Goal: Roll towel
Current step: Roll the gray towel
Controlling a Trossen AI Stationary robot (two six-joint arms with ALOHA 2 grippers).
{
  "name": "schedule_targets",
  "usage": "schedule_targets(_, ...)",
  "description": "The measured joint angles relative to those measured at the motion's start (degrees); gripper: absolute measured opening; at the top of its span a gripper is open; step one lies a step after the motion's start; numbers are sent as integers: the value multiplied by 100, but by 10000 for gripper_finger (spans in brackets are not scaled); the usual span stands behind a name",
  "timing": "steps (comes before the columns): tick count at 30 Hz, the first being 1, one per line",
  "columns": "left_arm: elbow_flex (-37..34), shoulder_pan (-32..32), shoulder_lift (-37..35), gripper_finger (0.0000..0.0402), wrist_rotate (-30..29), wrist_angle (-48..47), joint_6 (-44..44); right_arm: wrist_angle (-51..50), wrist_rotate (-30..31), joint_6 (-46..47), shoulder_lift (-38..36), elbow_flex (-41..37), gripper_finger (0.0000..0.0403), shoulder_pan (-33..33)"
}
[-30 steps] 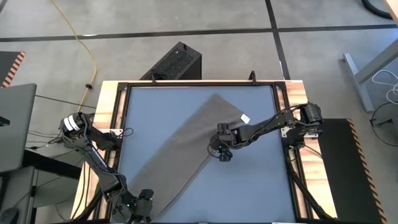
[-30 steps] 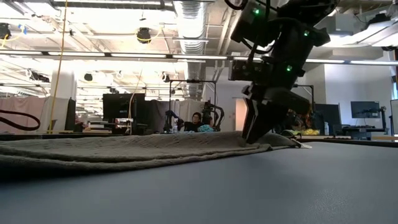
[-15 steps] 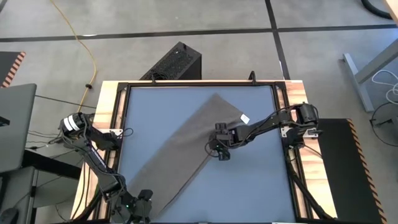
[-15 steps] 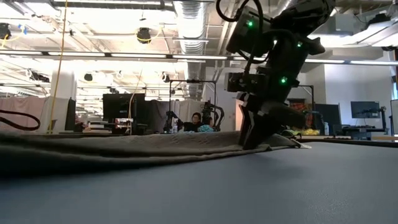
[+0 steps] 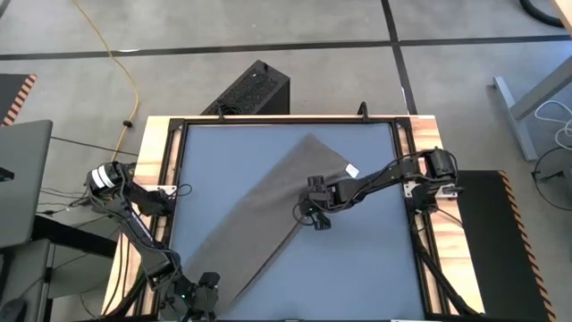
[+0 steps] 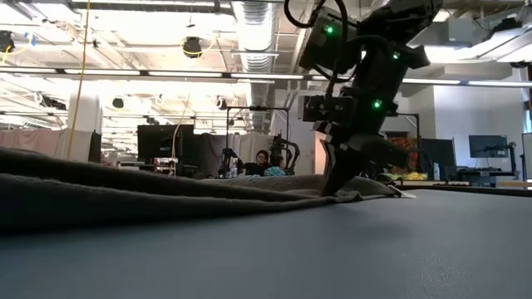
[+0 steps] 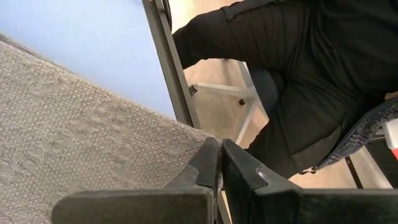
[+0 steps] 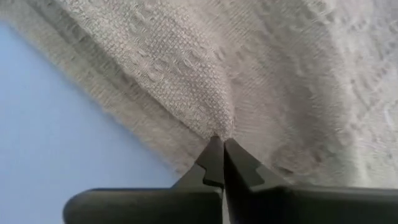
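Taupe, loosely woven cloth covers much of the tabletop [image 5: 375,259]: the towel [image 5: 268,219] lies folded in a long diagonal band, running from the near-left corner up toward the far edge, right of centre. Its small white tag [image 5: 352,170] sits at the far-right end of the band, lying flat on the blue-grey surface.

At the near-left corner the left gripper [image 5: 204,293] is low at the table's near edge, at the towel's near end. In the left wrist view its two dark fingers [image 7: 214,165] are pressed together at the edge of the weave, apparently pinching the cloth, though the tips are partly hidden, so the grip itself is hard to confirm. Beyond the table rail [image 7: 166,59] in that view, a person [image 7: 298,81] in dark clothing sits on a chair.

Further right, the right arm [image 5: 384,177] reaches in from the right edge to the middle of the tabletop. The right gripper [image 5: 316,215] is down on the towel's long right-hand edge, its fingers [image 8: 219,163] shut together on a puckered ridge of cloth that gathers into their tips. In the low view this gripper [image 6: 337,187] stands nearly upright with its tips at the fabric, and the near part of the towel rises in a soft fold toward the left.
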Motion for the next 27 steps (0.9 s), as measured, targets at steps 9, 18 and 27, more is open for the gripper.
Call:
schedule_targets(9, 0, 0, 0, 0, 4, 2, -5, -731, 20, -7, 0, 482, 18, 0)
schedule_targets(18, 0, -22, 0, 0, 54, 2, -13, -1462, -310, 296, -2, 658, 19, 118)
schedule_targets(27, 0, -26, 0, 0, 65, 9, -14, -1520, -464, 419, -4, 658, 19, 256)
